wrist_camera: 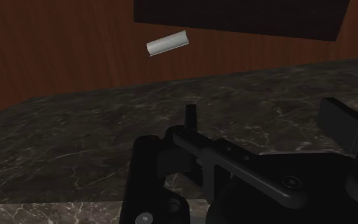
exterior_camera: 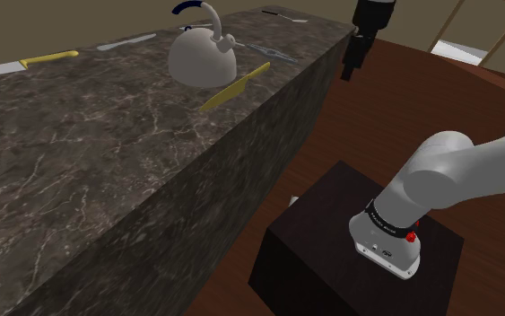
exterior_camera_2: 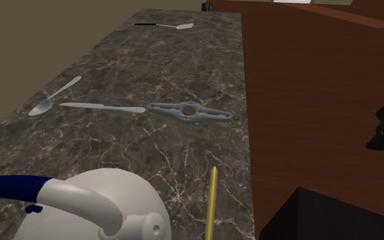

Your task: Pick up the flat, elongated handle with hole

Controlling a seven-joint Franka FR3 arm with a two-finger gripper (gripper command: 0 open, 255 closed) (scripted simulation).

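1. The worktop's long edge ran between the fingers and everything laid on it; the fingers hung off that edge, over the wood floor, with open floor on all sides of them; the dark stand stood well apart from them.
2. The flat grey handle, elongated with a hole at its middle, lay flat on the worktop near the edge facing the fingers, yet well apart from them.
3. Farther from the fingers than the handle lay a grey knife, its tip just beside the handle's end; beyond it lay a grey spoon; a black-handled spatula lay well apart from all three.
4. A white kettle with a blue grip stood on the worktop, well apart from the fingers; a long yellow utensil lay just beside it, one end near the worktop's edge; a yellow-handled knife lay farther still.
5. The worktop's top and side were dark with pale veins; the floor was reddish-brown wood.
6. In the wrist view the fingers stood apart, with nothing between them and nothing touched; past them showed the veined worktop, then the floor with a small white cylinder lying on it.
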